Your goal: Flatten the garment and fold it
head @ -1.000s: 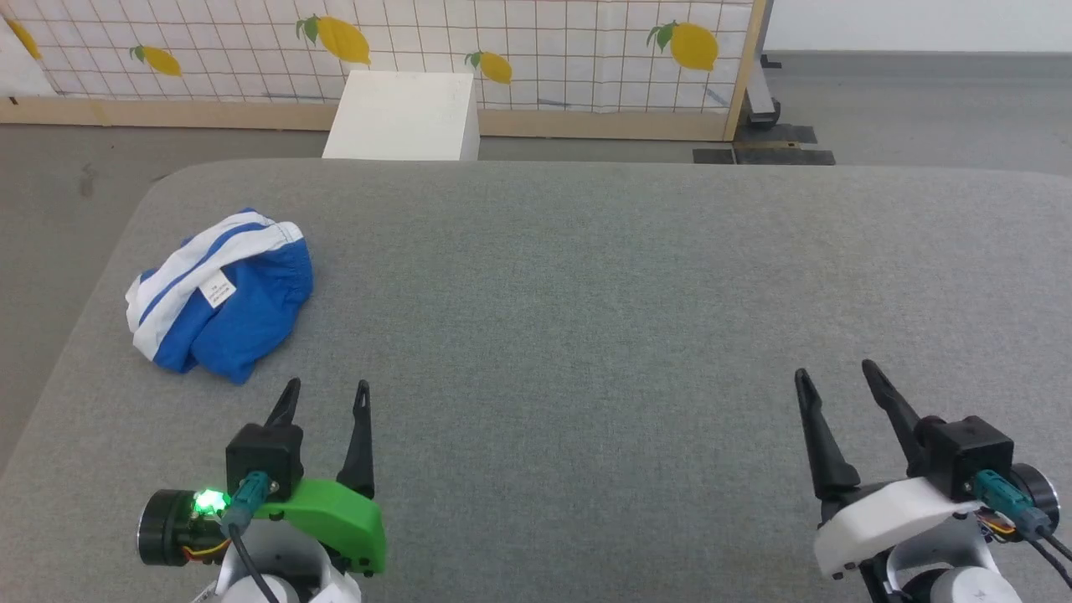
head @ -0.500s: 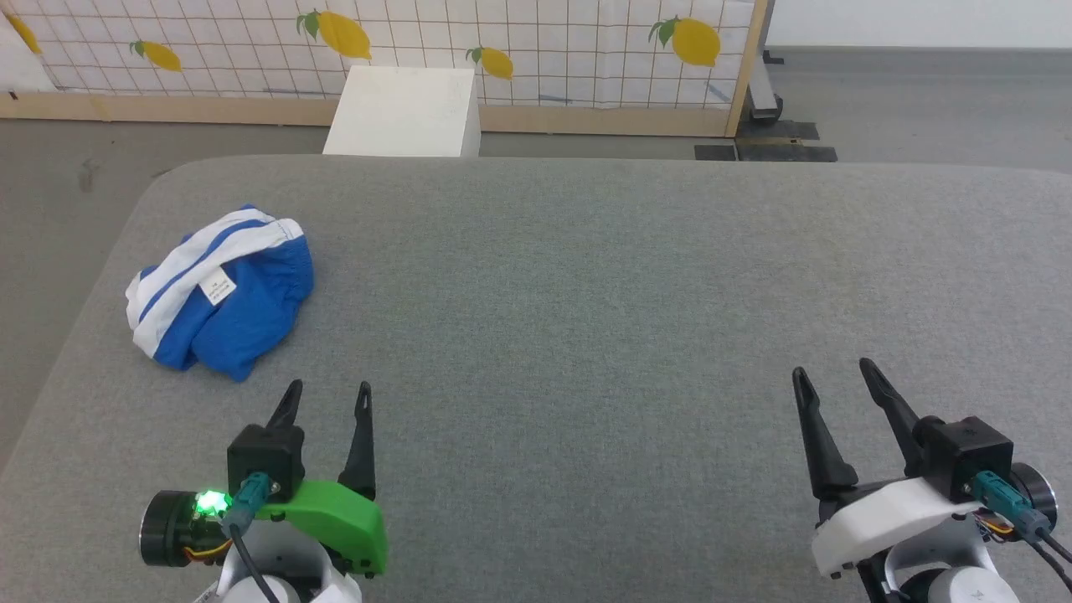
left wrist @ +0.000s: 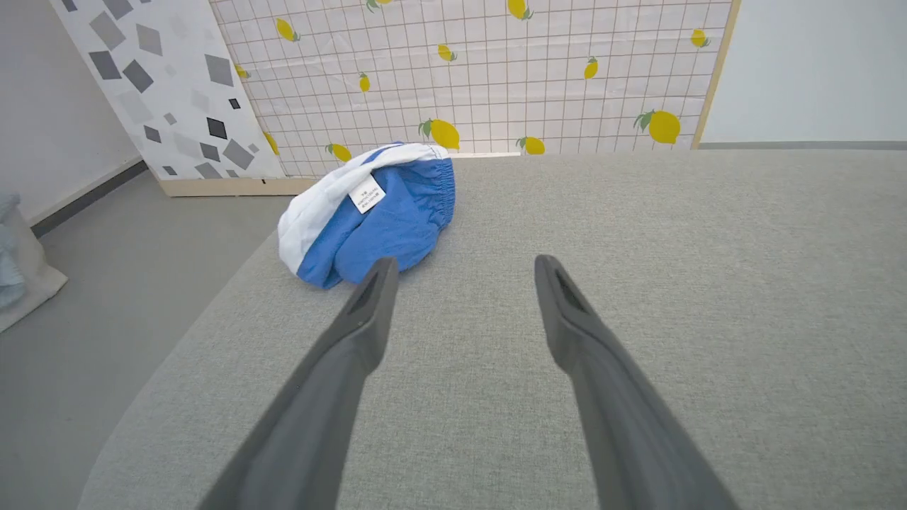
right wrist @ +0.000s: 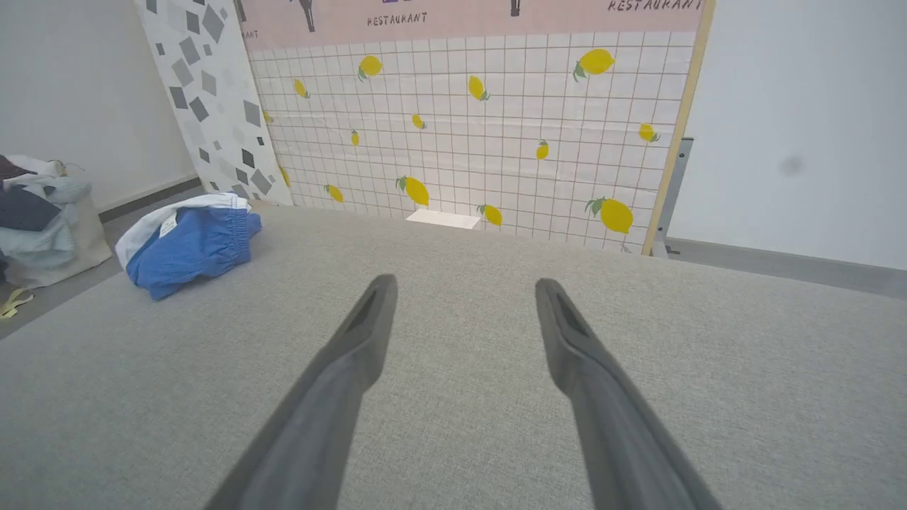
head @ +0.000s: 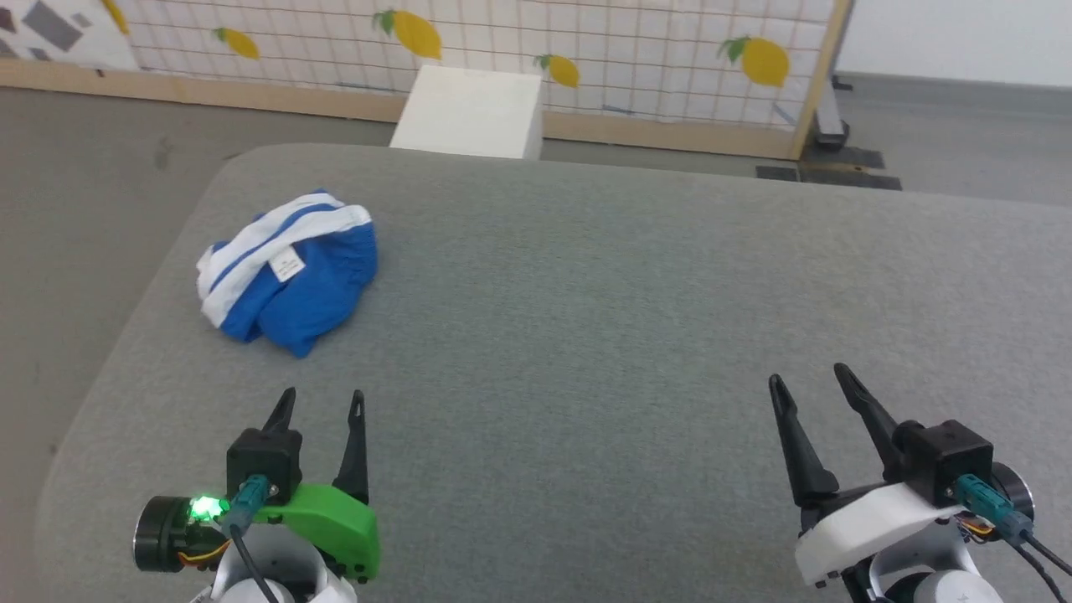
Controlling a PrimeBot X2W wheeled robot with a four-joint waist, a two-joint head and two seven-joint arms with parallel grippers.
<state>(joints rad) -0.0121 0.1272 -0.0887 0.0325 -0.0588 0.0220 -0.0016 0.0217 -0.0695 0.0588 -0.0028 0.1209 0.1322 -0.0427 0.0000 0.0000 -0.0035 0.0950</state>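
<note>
My head and both pincers have moved, bringing the crumpled bright blue fabric shorts (head: 289, 272) nearer centre for reaching; my left pincer (head: 323, 394) and right pincer (head: 807, 374) hover wide, empty.

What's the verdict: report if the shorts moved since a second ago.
No. The garment stays by the far left corner of the table; the camera turned.

We cannot read the print on the small white label (head: 286, 266): it is too small. The garment (head: 289, 272), ahead and left of the left gripper (head: 323, 394), is bunched, and its folds hide its legs and underside from us. Far left of the right gripper (right wrist: 464, 281), a pile of clothes (right wrist: 35, 205) is cut by the picture's edge. Beyond both grippers, the far edge of the table (head: 628, 293) hides the foot of the white box (head: 469, 113).
</note>
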